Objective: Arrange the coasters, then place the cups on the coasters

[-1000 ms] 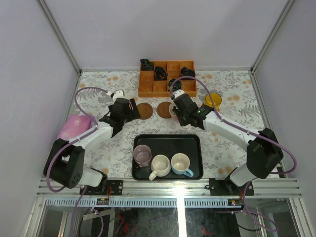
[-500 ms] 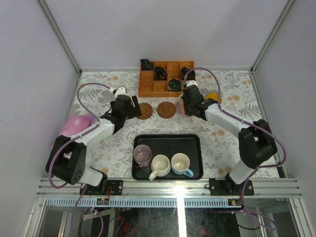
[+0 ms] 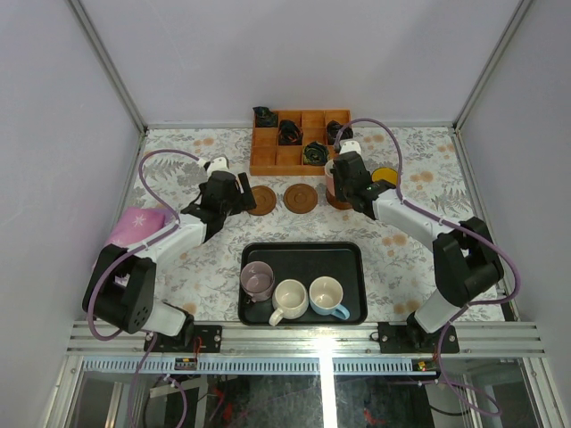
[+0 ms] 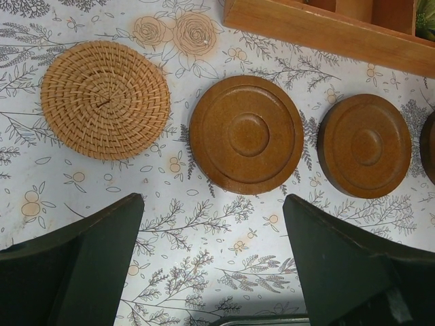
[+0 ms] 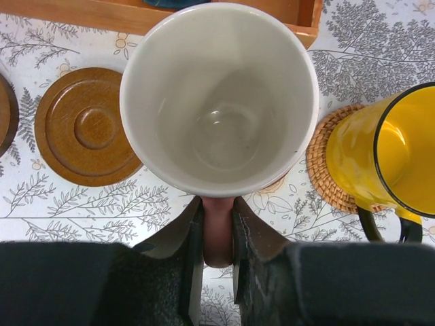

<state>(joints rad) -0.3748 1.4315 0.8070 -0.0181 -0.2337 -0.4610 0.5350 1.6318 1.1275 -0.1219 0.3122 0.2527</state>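
Observation:
Two dark brown coasters (image 3: 261, 200) (image 3: 301, 198) lie in a row, with a tan woven coaster (image 4: 105, 100) at their left. My left gripper (image 3: 234, 194) hovers open and empty near the first brown coaster (image 4: 246, 134). My right gripper (image 5: 218, 224) is shut on the handle of the pink cup (image 5: 219, 98), upright over a third brown coaster (image 3: 340, 204) that it mostly hides. The yellow cup (image 3: 384, 178) stands on another woven coaster (image 5: 329, 170). Mauve (image 3: 257, 280), white (image 3: 290, 299) and light blue (image 3: 327, 297) cups sit in the black tray (image 3: 303, 254).
An orange wooden compartment box (image 3: 302, 141) with dark bundles stands just behind the coaster row. A pink cloth (image 3: 138, 225) lies at the left edge beside the left arm. The tray sits between the two arm bases.
My right gripper has carried the pink cup to the right, from beside the middle brown coaster to over the third one. The left gripper has barely shifted.

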